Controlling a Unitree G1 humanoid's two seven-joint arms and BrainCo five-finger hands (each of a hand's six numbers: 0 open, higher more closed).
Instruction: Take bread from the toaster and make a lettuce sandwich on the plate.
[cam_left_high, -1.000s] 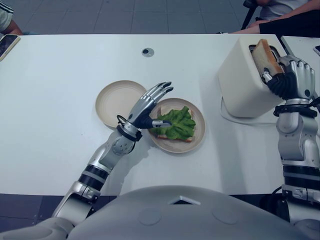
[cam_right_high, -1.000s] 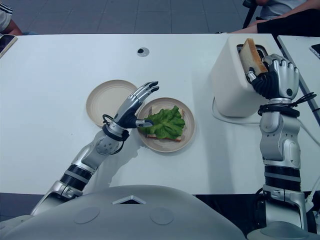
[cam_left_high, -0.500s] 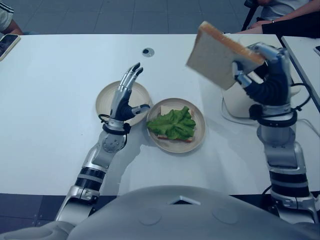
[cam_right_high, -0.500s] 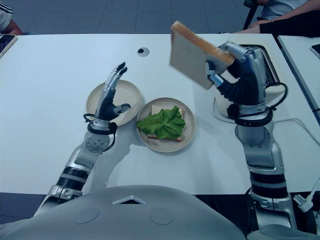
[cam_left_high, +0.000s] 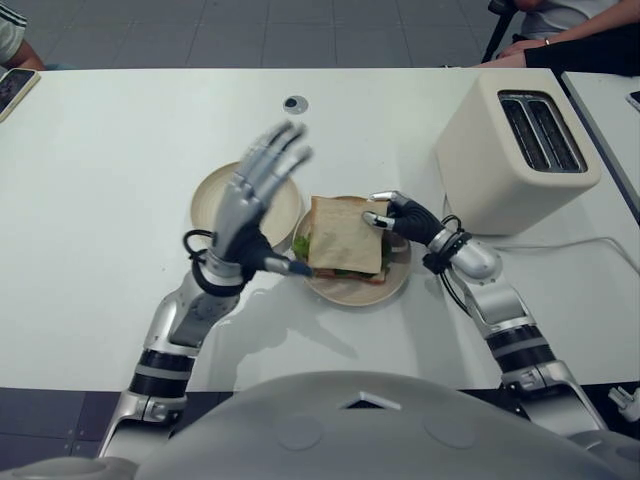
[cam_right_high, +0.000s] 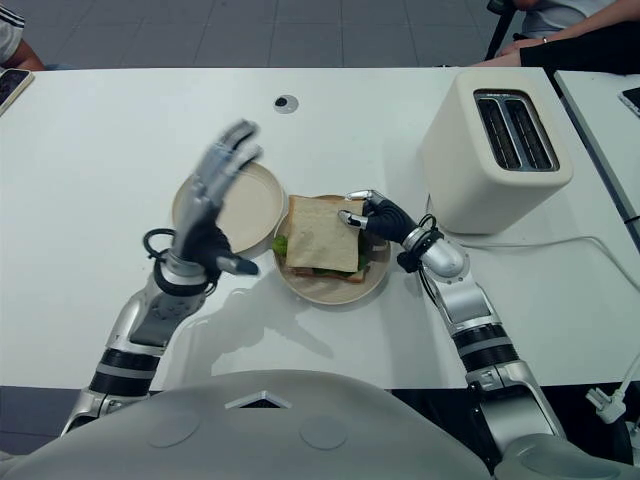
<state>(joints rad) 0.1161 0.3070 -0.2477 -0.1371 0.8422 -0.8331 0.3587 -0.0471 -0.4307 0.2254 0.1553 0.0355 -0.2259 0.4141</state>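
Top slice (cam_left_high: 345, 235) lies flat on the lettuce (cam_right_high: 280, 243), on the plate (cam_left_high: 345, 293). Right hand (cam_left_high: 405, 217) sits at the slice's right edge, fingers curled, apparently pinching the crust. Left hand (cam_left_high: 255, 190) is raised over the empty plate (cam_left_high: 212, 200), fingers spread, holding nothing. Toaster (cam_left_high: 500, 170) stands well apart on the worktop (cam_left_high: 100, 150), slots empty. My read: bread is light and soft and dents under squeeze, and the lettuce below is slick, so the stack may slide. Hold it by the crust edges with a light pinch and no side push.
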